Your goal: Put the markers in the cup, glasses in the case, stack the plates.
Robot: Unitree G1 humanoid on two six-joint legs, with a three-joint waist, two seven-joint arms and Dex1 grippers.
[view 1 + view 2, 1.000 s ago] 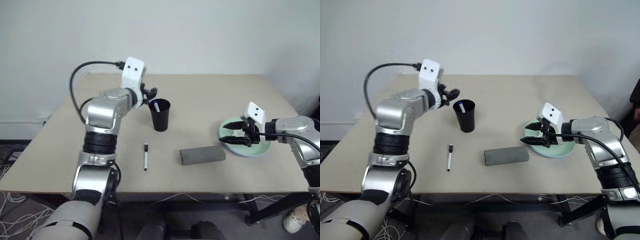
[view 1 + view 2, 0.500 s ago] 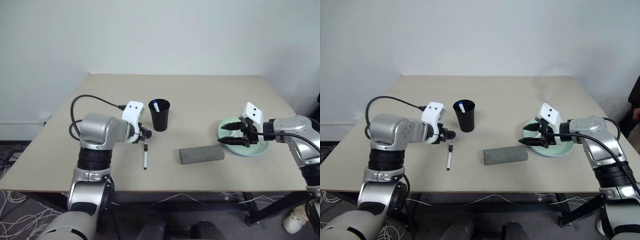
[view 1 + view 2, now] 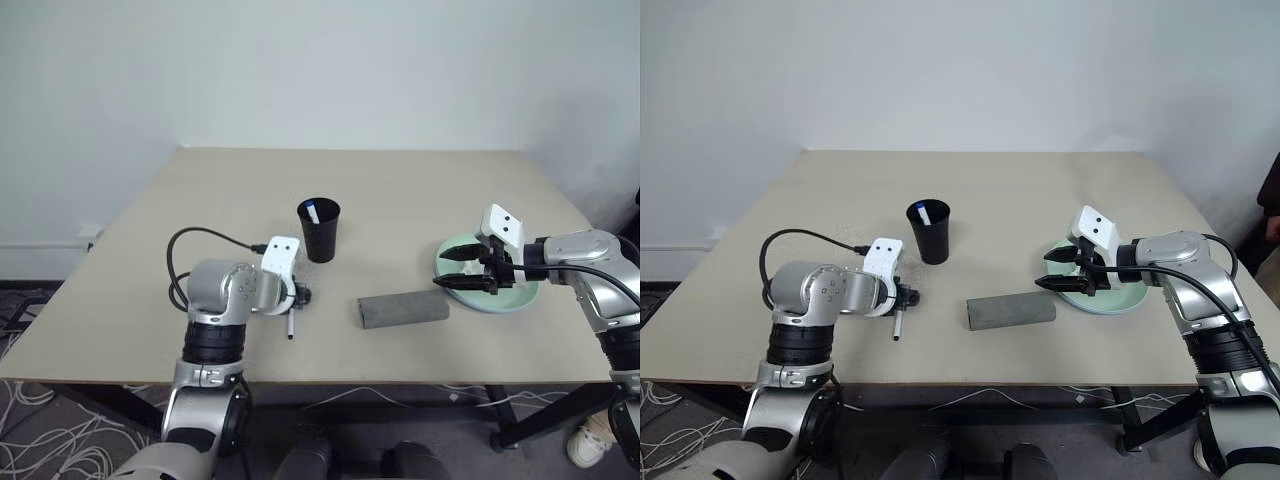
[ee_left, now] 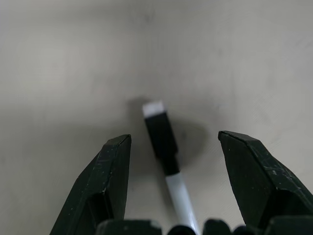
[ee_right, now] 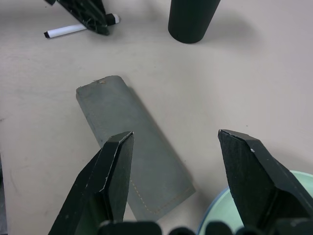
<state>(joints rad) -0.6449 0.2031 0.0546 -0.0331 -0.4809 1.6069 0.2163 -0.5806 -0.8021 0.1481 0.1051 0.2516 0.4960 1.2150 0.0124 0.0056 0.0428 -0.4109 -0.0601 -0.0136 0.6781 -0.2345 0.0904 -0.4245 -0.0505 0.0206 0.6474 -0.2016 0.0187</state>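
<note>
— Surface check: what am I working on?

— I see a plain beige rectangular table against a bare white wall, with loose cables on the floor below.

— Where are the arms?

— My left gripper hangs low over the thin white marker with the black cap, fingers spread to either side of it, not touching. My right gripper stands open above the rim of the pale green plate stacked on the light blue one.

— And the rest?

— I see the black tapered plastic cup upright mid-table, a blue-capped marker inside; the closed grey fabric case lies between the marker and the plates.
</note>
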